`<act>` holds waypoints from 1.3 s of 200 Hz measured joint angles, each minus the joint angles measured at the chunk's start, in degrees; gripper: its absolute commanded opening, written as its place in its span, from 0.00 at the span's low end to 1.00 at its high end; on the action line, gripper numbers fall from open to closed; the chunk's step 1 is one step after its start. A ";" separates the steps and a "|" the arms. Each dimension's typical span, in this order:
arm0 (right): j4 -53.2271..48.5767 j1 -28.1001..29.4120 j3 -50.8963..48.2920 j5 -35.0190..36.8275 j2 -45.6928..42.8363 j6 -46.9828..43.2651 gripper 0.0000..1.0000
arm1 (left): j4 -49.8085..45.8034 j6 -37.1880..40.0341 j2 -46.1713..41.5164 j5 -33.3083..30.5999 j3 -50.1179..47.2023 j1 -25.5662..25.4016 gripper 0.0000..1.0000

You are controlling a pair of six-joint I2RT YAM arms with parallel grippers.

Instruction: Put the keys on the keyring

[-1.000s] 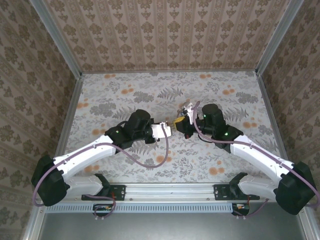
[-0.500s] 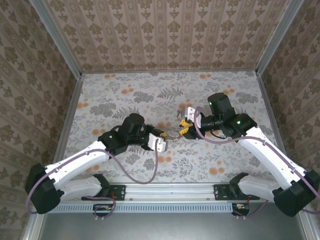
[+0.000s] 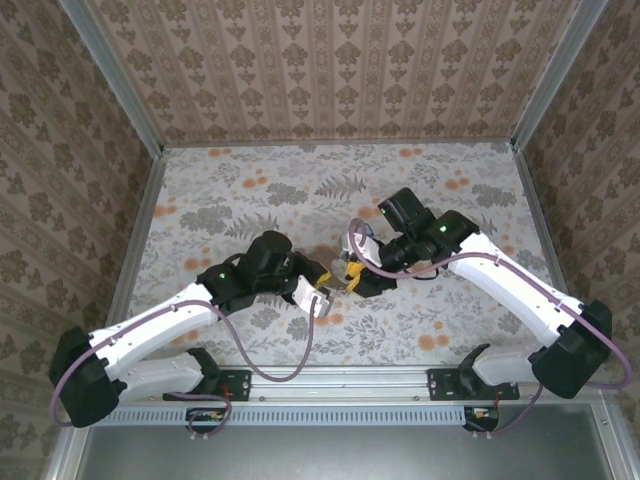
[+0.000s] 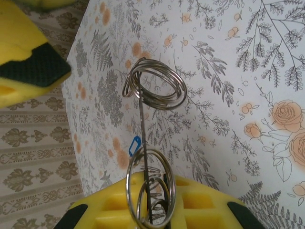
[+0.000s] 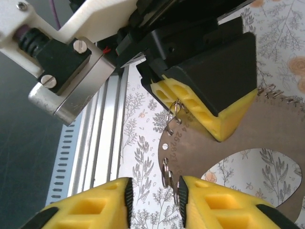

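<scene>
Right gripper [image 3: 346, 274] has swung in to left gripper [image 3: 324, 291], which clamps the keyring [image 5: 271, 126] (pointing slantwise down); right jaws apart.

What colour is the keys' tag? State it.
The keys: bright blue tag, best in left wrist view.

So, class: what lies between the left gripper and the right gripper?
The keyring, edged with wire loops, spans from left gripper to right gripper, in the right wrist view.
</scene>
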 measured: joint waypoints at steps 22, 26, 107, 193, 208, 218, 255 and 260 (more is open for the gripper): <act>2.69 2.49 -3.10 4.17 -3.06 1.27 0.42 | 0.66 -0.02 0.02 -1.16 0.00 -0.26 0.00; 3.17 2.89 -3.65 4.94 -3.61 1.38 0.42 | 0.83 -0.02 0.04 -1.27 0.00 -0.33 0.00; 10.40 6.97 -7.06 18.62 -4.96 1.73 0.36 | 1.90 -0.33 0.76 -2.47 0.00 -0.96 0.00; 10.62 8.31 -7.76 22.18 -4.96 1.36 0.14 | 2.97 -1.81 1.97 -3.15 0.04 -0.96 0.00; 10.60 8.35 -7.80 22.45 -4.96 1.36 0.15 | 2.97 -2.12 2.16 -3.19 0.07 -0.96 0.00; 10.60 8.35 -7.80 22.58 -4.96 1.36 0.13 | 2.97 -2.29 2.19 -3.28 0.07 -0.96 0.00; 10.34 8.35 -7.80 22.56 -4.96 1.36 0.13 | 2.95 -2.69 2.34 -3.39 0.07 -0.96 0.00; 10.29 8.35 -7.80 22.56 -4.96 1.38 0.12 | 2.95 -2.69 2.38 -3.39 0.07 -0.96 0.00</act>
